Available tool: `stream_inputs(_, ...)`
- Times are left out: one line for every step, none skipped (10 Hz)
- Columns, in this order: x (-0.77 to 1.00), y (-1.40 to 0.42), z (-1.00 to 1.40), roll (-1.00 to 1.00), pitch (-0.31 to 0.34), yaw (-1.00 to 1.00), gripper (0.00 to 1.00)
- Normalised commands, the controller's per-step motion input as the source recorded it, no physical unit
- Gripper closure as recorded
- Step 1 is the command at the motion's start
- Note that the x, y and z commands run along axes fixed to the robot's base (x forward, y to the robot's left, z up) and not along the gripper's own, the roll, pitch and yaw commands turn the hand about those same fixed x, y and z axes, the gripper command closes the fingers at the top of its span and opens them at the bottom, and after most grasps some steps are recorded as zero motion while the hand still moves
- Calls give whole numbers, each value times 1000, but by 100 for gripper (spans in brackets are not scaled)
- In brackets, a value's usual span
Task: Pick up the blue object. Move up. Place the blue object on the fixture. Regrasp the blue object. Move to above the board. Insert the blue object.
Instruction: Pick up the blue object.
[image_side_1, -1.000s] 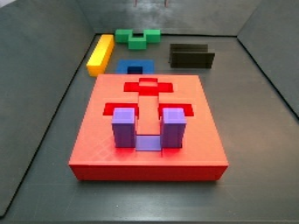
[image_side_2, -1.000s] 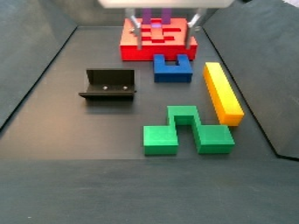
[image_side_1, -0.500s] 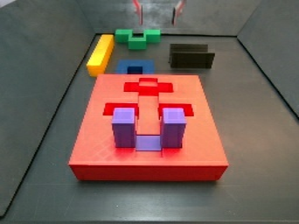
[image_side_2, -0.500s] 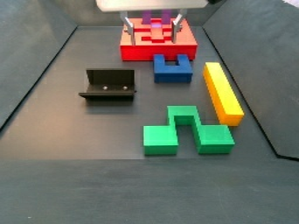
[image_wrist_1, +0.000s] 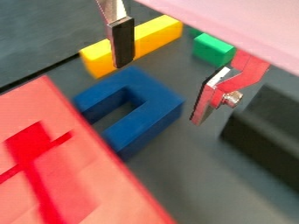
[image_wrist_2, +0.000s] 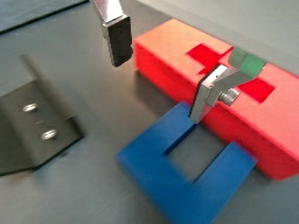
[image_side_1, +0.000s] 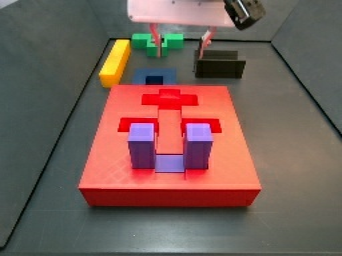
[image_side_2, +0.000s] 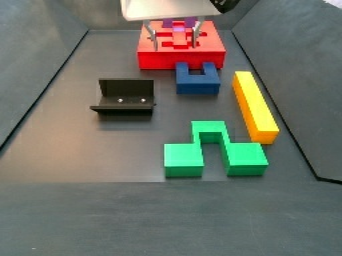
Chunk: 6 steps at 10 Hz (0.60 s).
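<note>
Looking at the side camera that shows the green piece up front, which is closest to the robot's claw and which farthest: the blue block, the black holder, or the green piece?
Measured from the gripper, hanging open above the far end of the floor:
1. The blue object, just below it, against the red board.
2. The fixture, farther toward the camera, off to one side.
3. The green block, nearest the camera, farthest away.

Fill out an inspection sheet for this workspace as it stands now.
Surface: dark floor, walled, bare between pieces.
Blue object: flat on the floor beside the board, not gripped.
Fixture: nothing in it.
Board: purple block seated in a slot; cross-shaped slot open.
Clutter: yellow bar; green block.
Gripper: open, above the blue object, nothing between its fingers.
Cables: nothing seen.
Surroundings: nothing seen beyond the walls.
</note>
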Motion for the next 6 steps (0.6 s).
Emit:
stream_inputs(-34,-423,-429,-69,-134,0,0)
stream_inputs(0,-291,-626,-41,-177,0,0)
stream_inputs(-157,-189,-314,0,-76,0,0)
stream_inputs(-89,-137,-326,0,-57,0,0)
stream_inputs(-51,-120,-449,0,-40,0,0)
stream_inputs(-69,-94,-546,29,-29,0,0)
